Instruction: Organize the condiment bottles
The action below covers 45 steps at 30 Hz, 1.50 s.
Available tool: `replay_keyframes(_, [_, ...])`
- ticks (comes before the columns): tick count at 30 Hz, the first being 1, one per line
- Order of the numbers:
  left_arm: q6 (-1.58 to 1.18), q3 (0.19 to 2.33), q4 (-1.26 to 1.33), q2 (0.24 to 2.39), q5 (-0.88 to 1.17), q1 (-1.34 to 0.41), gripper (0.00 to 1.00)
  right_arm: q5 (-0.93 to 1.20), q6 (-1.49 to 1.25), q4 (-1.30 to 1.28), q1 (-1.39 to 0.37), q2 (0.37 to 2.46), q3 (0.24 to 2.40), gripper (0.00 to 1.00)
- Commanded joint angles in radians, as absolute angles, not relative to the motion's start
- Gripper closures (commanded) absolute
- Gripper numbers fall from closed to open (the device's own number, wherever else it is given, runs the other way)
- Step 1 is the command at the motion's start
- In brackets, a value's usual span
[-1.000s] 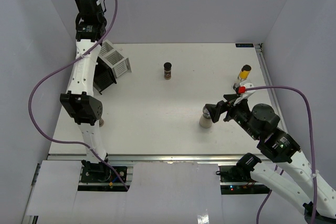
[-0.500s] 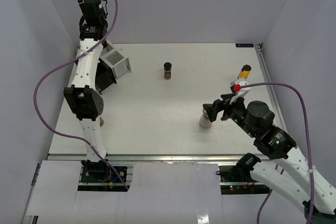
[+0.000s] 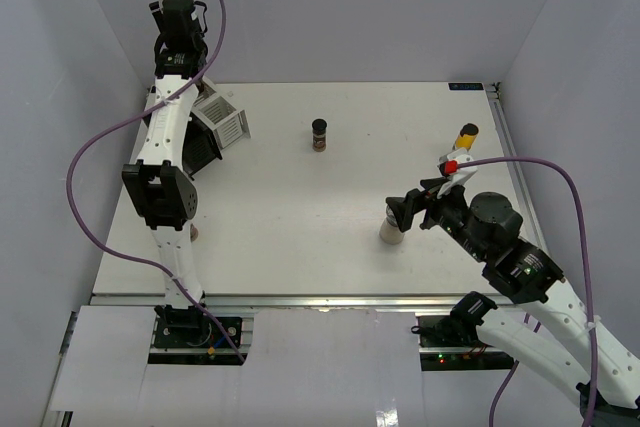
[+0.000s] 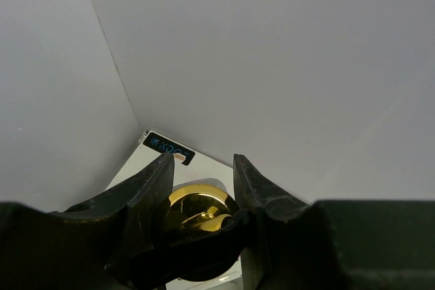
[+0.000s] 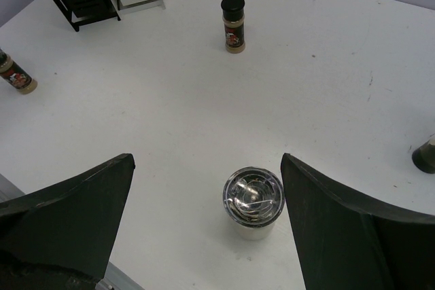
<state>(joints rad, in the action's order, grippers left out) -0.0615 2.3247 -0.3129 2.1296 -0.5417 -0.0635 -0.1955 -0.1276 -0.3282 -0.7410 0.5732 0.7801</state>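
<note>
Above the rack boxes [image 3: 222, 117], one bottle lifted, four waiting.
The left gripper [image 4: 204, 165] clamps the gold-pourer bottle [image 4: 197, 208]. The right gripper [image 5: 207, 162] hangs spread over the cream shaker [image 5: 253, 202], with the spice jar [image 5: 233, 24] ahead and the yellow bottle [image 3: 466, 137] to its right.

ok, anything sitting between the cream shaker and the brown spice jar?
Nothing. In the right wrist view, only bare white table runs from the shaker up to the spice jar. The top view shows the same clear stretch.
</note>
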Motion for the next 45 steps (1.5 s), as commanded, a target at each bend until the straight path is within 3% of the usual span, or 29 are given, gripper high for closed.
replay_keyframes(1, [-0.085,2.304,-0.278,2.063,-0.572,-0.055,1.0,-0.204,-0.128,-0.268,-0.744,0.577,0.771,0.05])
replay_keyframes(18, [-0.132,2.228,-0.278,1.945,-0.558,-0.055,1.0,-0.224,-0.118,-0.258,-0.746,0.591,0.768,0.05])
replay_keyframes(45, [-0.157,2.283,-0.269,2.143,-0.561,-0.041,1.0,-0.215,-0.11,-0.267,-0.744,0.615,0.781,0.06])
